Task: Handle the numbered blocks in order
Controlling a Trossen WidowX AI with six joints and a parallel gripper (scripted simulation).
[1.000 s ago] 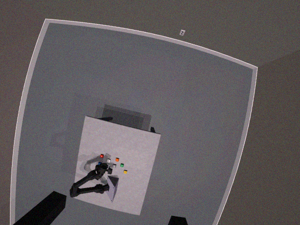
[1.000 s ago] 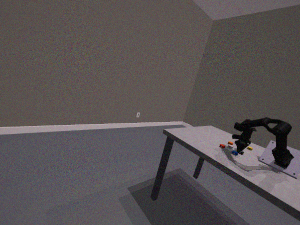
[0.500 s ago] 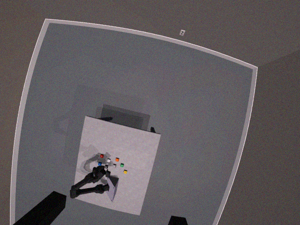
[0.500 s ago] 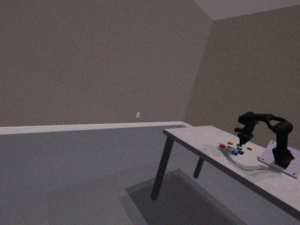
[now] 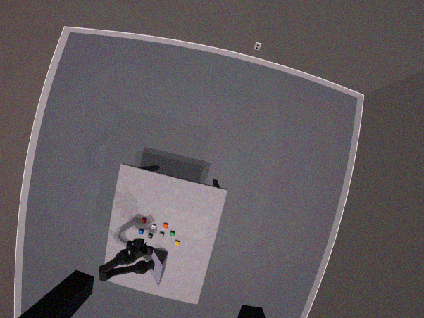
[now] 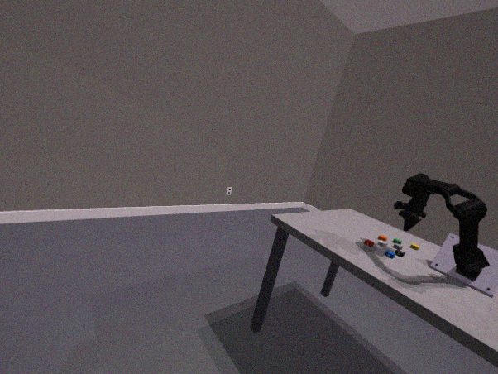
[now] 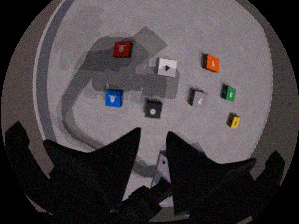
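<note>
My gripper is partly open and empty, high above the table. In the wrist view a black block, printed 0, lies just beyond the fingertips. Around it lie a blue block, a red block, a white block that seems to show 4, a grey block, an orange block, a green block and a yellow block. Their other digits are too blurred to read.
The pale table bears all the blocks. The arm's base plate stands on it in front of the blocks. The arm's shadow falls across the table around the red and white blocks.
</note>
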